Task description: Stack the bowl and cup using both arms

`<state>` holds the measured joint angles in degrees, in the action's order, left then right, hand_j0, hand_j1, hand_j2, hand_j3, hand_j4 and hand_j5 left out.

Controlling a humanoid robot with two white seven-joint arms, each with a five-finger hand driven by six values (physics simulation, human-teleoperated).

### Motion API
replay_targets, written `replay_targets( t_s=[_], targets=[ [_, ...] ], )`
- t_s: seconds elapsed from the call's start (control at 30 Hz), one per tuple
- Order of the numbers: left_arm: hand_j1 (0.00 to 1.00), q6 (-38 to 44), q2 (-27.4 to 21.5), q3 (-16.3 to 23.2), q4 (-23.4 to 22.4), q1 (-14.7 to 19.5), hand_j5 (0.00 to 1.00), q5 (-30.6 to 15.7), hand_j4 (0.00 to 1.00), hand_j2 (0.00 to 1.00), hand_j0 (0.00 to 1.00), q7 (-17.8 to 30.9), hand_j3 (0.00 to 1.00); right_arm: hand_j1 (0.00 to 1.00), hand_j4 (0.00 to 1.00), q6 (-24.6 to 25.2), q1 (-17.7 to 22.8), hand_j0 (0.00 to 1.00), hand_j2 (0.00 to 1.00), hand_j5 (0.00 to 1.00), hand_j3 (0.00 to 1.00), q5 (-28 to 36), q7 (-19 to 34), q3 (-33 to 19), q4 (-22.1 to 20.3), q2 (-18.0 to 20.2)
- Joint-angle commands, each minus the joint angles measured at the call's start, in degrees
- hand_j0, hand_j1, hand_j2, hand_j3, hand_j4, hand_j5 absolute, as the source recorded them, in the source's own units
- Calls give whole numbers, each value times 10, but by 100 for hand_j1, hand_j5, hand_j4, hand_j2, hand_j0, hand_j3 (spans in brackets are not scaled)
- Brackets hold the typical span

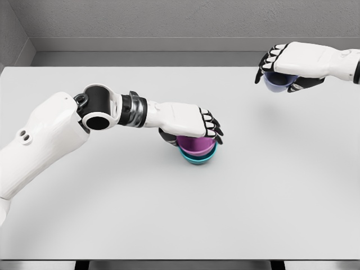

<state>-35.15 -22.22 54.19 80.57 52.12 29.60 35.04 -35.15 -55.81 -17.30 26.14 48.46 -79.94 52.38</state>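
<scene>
Left robot hand (194, 128) is gripping a magenta bowl (196, 144), seating it inside a teal bowl (198, 158) mid-table (270, 191). Right robot hand (281, 70) is holding a lavender cup (278, 82) aloft, far right. Next, judging: left releases and clears; right carries cup over the stack.

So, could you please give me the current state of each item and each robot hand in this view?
Left robot hand: fingers curled over the purple bowl, grasping it.
Purple bowl: upright, nested in the teal bowl.
Teal bowl: upright on the table.
Right robot hand: shut on the lavender cup, raised above the table.
Lavender cup: held aloft, mostly hidden.
</scene>
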Motion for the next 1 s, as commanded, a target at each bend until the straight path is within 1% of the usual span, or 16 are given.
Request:
replay_targets(
  t_s=[0.0, 0.17, 0.27, 0.33, 0.4, 0.43, 0.47, 0.67, 0.7, 0.73, 0.77, 0.8, 0.83, 0.87, 0.9, 0.97],
  targets=[
    [100, 1, 0, 0, 0, 0, 100, -2, 100, 100, 100, 0, 100, 64, 64, 2, 0, 64, 64, 64, 64, 3, 0, 0, -1, 0],
    [100, 1, 0, 0, 0, -1, 100, -2, 100, 100, 100, 0, 100, 64, 64, 2, 0, 64, 64, 64, 64, 3, 0, 0, -2, 0],
    [100, 1, 0, -2, 3, 0, 100, -8, 100, 100, 100, 0, 100, 64, 64, 2, 0, 64, 64, 64, 64, 3, 0, -1, -12, 0],
    [100, 1, -1, -8, 13, 0, 100, -17, 100, 100, 100, 0, 100, 64, 64, 2, 0, 64, 64, 64, 64, 3, 0, -1, -12, 0],
    [100, 1, -8, -32, 34, 1, 100, -49, 100, 100, 100, 0, 100, 64, 64, 2, 0, 64, 64, 64, 64, 3, 0, -1, -12, 0],
    [100, 1, -31, -54, 49, 0, 100, -81, 100, 100, 100, 0, 100, 64, 64, 2, 0, 64, 64, 64, 64, 3, 0, -1, -12, 0],
    [100, 1, -50, -68, 65, 0, 100, -96, 100, 100, 100, 0, 100, 64, 64, 2, 0, 64, 64, 64, 64, 3, 0, -1, -13, 0],
    [100, 1, -128, -129, 90, -4, 100, -115, 100, 100, 100, 0, 100, 64, 64, 2, -1, 64, 64, 64, 64, 3, 0, -1, -14, -4],
    [100, 1, -142, -139, 90, -8, 100, -147, 100, 100, 100, 0, 100, 64, 64, 2, 0, 64, 64, 64, 64, 3, 0, -1, -14, -5],
    [100, 1, -171, -147, 87, -16, 100, -195, 100, 100, 100, 0, 100, 64, 64, 2, 0, 64, 64, 64, 64, 3, 0, -1, -14, -6],
    [100, 1, -180, -174, 84, -38, 100, -234, 100, 100, 100, 0, 100, 64, 64, 2, 0, 64, 64, 64, 64, 4, 0, -1, -14, -7],
    [100, 1, -182, -238, 82, -81, 100, -274, 100, 100, 100, 0, 100, 64, 64, 2, 0, 64, 64, 64, 64, 6, 0, -1, -27, -6],
    [100, 1, -182, -289, 80, -115, 100, -292, 100, 100, 100, 0, 100, 64, 64, 2, 0, 64, 64, 64, 64, 6, 1, 0, -29, -6],
    [100, 1, -181, -326, 70, -148, 100, -307, 100, 100, 100, 0, 100, 64, 64, 2, 0, 64, 64, 64, 64, 6, 1, -1, -29, -6],
    [100, 1, -181, -348, 56, -167, 100, -320, 100, 100, 100, 0, 100, 64, 64, 2, 0, 64, 64, 64, 64, 7, 1, 0, -30, -6],
    [100, 1, -182, -375, 36, -194, 100, -320, 100, 100, 100, 0, 100, 64, 64, 2, 5, 64, 64, 64, 64, 7, 1, -1, -38, -5]
  ],
)
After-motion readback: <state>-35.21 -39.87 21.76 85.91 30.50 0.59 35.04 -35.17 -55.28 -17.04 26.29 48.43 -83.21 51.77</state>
